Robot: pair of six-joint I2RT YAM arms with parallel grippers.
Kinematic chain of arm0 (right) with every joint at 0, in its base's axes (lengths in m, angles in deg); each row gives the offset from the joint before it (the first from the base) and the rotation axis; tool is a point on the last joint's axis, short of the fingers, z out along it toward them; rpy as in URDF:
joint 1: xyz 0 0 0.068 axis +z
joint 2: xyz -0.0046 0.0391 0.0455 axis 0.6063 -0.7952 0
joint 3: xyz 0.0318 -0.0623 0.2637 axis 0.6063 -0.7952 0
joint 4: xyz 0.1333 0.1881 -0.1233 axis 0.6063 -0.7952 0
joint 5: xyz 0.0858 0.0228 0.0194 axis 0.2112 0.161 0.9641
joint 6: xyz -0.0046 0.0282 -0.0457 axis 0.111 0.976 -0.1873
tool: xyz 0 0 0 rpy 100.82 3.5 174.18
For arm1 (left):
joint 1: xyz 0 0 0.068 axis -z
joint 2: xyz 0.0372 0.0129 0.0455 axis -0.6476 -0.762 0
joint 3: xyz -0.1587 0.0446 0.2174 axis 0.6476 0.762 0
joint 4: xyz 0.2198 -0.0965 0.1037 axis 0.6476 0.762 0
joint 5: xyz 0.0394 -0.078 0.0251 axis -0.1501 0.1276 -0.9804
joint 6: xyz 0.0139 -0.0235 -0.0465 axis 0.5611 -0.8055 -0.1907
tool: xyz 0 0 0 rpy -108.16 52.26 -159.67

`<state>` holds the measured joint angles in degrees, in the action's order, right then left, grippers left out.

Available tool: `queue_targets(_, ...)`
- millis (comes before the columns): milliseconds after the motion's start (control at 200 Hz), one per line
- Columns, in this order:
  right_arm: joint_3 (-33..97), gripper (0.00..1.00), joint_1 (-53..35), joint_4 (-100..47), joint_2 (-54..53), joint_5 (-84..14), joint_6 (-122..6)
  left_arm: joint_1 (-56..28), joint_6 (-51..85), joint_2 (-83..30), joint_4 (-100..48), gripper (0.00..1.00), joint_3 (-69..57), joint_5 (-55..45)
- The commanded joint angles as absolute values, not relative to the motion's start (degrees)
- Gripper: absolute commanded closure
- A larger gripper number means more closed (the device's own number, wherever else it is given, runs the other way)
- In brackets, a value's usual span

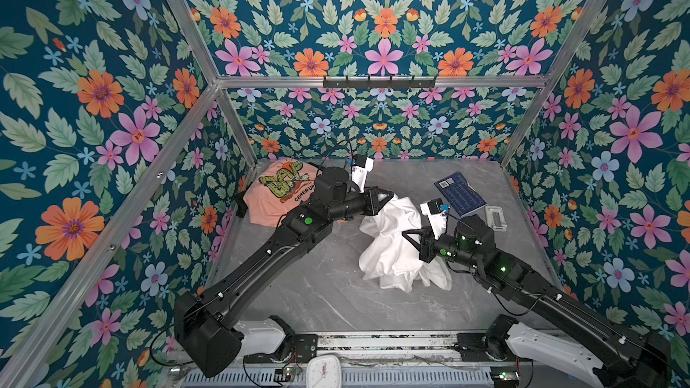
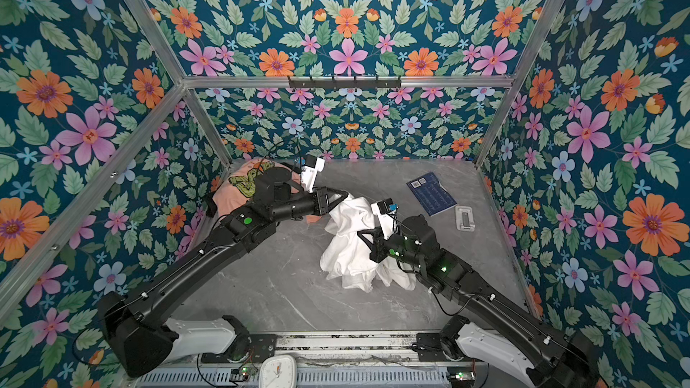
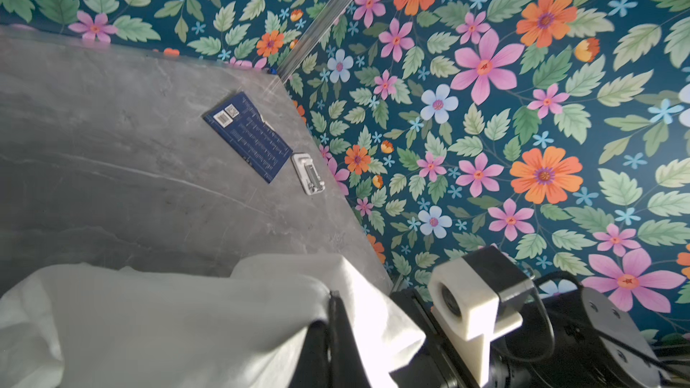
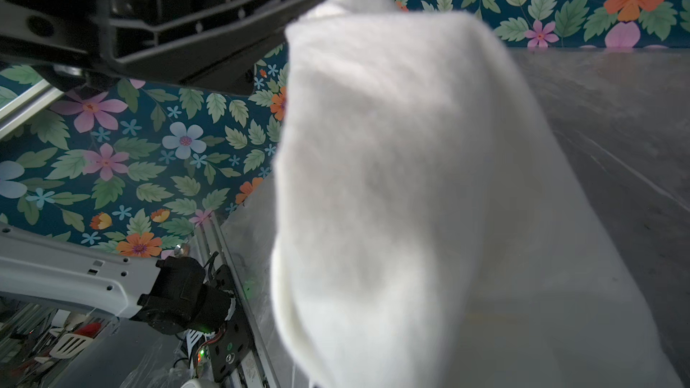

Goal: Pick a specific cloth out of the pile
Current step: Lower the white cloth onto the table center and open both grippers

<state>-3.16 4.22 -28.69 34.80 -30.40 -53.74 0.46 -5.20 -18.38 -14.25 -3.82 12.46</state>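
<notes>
Surface (image 1: pixel 317 293) is grey marble-look, boxed in by loud floral walls (image 1: pixel 112 106) on a metal frame; the white cloth (image 1: pixel 392 251) is mid-surface, right of the pile (image 1: pixel 261 212) in the far left corner.
Left pincer (image 1: pixel 390 195) and right pincer (image 1: pixel 407 234) are both clamped tight on the cloth, which bunches between them. The left arm covers part of the peach shirt (image 1: pixel 269 190); something dark pokes out beside it, can't tell what. Shirt print ends in "UP", rest unclear. Blue booklet (image 1: pixel 461 194) has a barcode, text too small.
</notes>
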Motion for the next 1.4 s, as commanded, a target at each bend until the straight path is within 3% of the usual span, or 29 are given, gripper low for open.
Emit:
queue_targets(0, -5.5, 1.0, 4.34, -26.84, 36.22, -31.02, -51.64, 0.51, -4.43, -17.76, -13.63, 1.0, -1.19, 11.96)
queue_targets(475, -17.76, 1.0, 4.29, -29.63, 41.98, -33.88, -47.66, 0.59, -2.39, -18.12, -9.82, 1.0, 10.74, 10.76)
queue_targets(1070, -27.28, 1.0, 4.31, -30.89, 40.46, -37.86, -45.07, 0.6, 1.11, -25.53, -13.16, 1.0, 22.84, 10.36)
queue_targets(1305, -26.35, 0.86, 4.33, -32.0, 40.94, -36.8, -45.82, 0.6, 1.11, -24.69, -14.48, 1.0, 23.36, 10.45)
queue_targets(1395, -25.48, 0.78, 4.34, -34.07, 42.37, -36.62, -46.57, 0.59, 1.18, -23.91, -14.89, 0.86, 23.77, 10.2)
